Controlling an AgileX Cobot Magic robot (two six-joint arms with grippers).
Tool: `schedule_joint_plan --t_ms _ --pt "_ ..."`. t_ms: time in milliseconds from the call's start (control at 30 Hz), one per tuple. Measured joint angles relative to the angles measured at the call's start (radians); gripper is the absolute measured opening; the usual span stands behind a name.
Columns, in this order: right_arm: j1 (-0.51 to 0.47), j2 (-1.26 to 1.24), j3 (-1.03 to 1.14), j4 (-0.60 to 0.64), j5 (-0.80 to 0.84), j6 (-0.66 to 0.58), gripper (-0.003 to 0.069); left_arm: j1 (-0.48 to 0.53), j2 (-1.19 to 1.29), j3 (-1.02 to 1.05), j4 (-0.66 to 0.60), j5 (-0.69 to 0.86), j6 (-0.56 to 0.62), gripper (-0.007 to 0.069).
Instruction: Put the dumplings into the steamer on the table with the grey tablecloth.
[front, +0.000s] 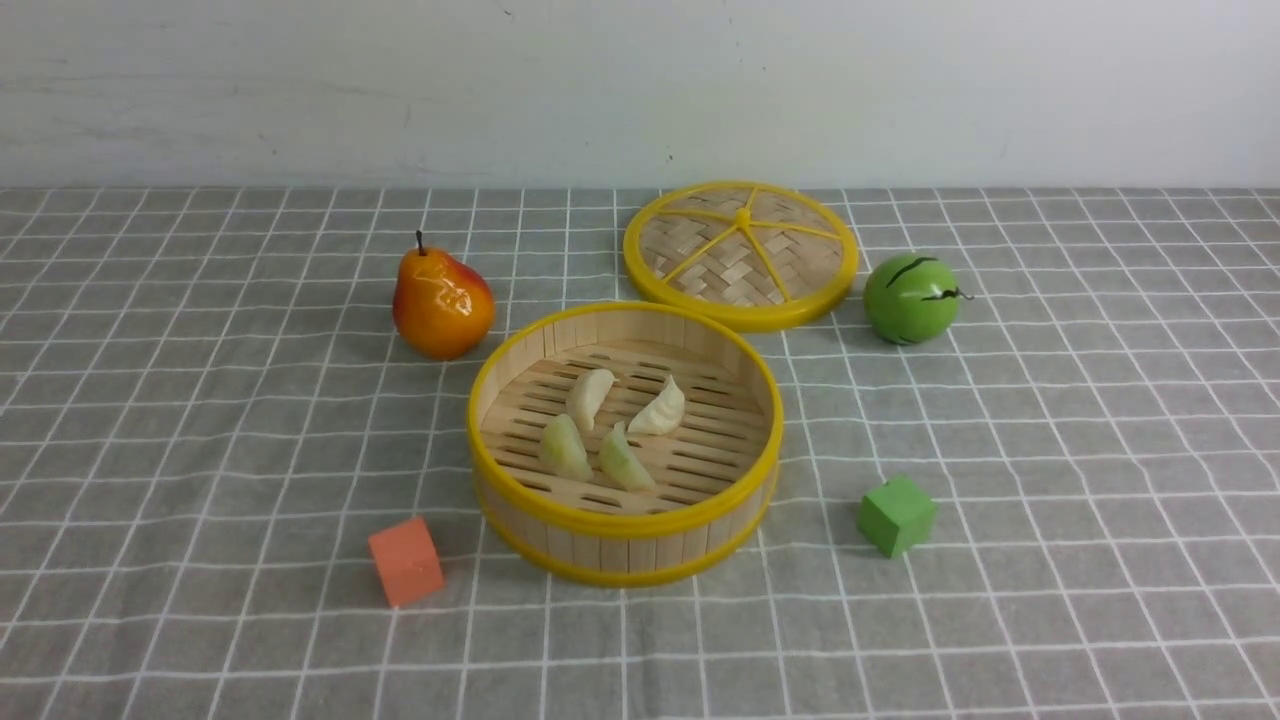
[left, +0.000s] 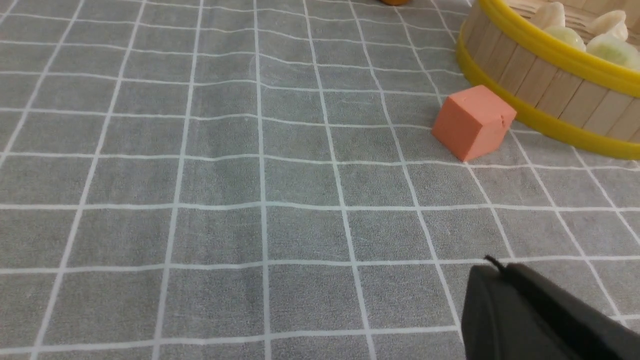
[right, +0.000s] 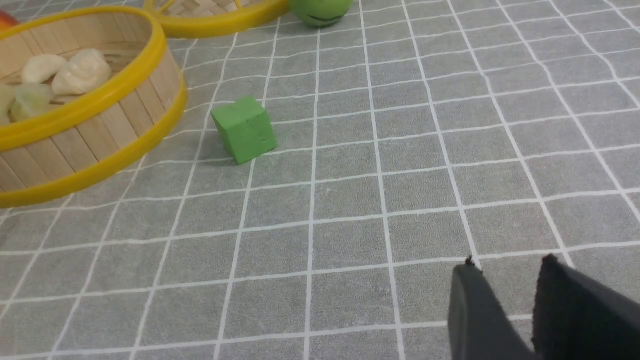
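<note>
The steamer (front: 625, 525) stands in the middle of the grey tablecloth (front: 200, 400) that covers the table. All the dumplings lie on its slat floor: two cream-white ones (front: 590, 397) (front: 660, 408) at the back and two pale green ones (front: 563, 447) (front: 624, 458) in front. Neither gripper shows in the front view. In the left wrist view my left gripper (left: 500, 267) is shut and empty, low over the cloth, short of the steamer (left: 540, 80). In the right wrist view my right gripper (right: 507, 265) is slightly open and empty, away from the steamer (right: 100, 130).
The flat woven lid (front: 740, 255) lies behind the steamer. A pear (front: 442, 300) stands at the back left, a green ball-like fruit (front: 910, 298) at the back right. An orange cube (front: 405, 562) and a green cube (front: 896, 514) flank the steamer's front.
</note>
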Motion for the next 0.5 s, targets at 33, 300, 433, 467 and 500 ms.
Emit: schedule_joint_plan --t_ms 33,300,433,467,500 --pt "0.000 0.000 0.000 0.001 0.000 0.000 0.0188 0.000 0.000 0.000 0.000 0.000 0.000 -0.0014" --pt "0.000 0.000 0.000 0.000 0.000 0.000 0.0202 0.000 0.000 0.000 0.000 0.000 0.001 -0.0014" --pt "0.000 0.000 0.000 0.000 0.000 0.000 0.0209 0.000 0.000 0.000 0.000 0.000 0.001 -0.0014" --pt "0.000 0.000 0.000 0.000 0.000 0.000 0.0211 0.000 0.000 0.000 0.000 0.000 0.001 -0.0014" --pt "0.000 0.000 0.000 0.000 0.000 0.000 0.0212 0.000 0.000 0.000 0.000 0.000 0.001 -0.0014"
